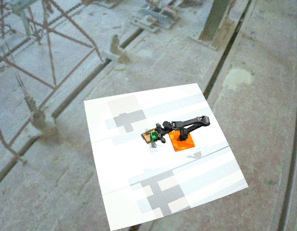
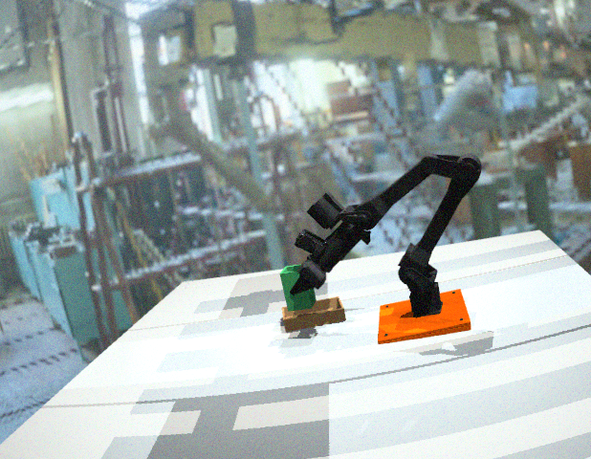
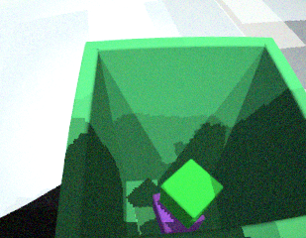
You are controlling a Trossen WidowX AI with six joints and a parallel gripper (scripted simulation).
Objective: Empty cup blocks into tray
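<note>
1. The black six-joint arm (image 1: 189, 122) (image 2: 442, 197) bends at a high elbow, reaching toward nine o'clock.
2. Its black parallel-jaw gripper (image 1: 157, 137) (image 2: 301, 287) slants down toward seven o'clock in the exterior view, closed on something.

Passage between the gripper (image 1: 159, 134) (image 2: 299, 289) fingers blocked: cup (image 1: 154, 138) (image 2: 289, 291) (image 3: 182, 81) fills it. Cup stands above the tray (image 1: 146, 139) (image 2: 313, 321), covering part of it from overhead; amount of clearance underneath, cannot tell. Tray walls are low obstacles, all around its recess. Right of tray: a gap, then orange base plate (image 1: 177, 147) (image 2: 400, 332) and the arm (image 1: 191, 122) (image 2: 443, 217) rising off it. Open room left of cup, also on near side of tray. Cup's mouth uncovered, way in open from above.
</note>
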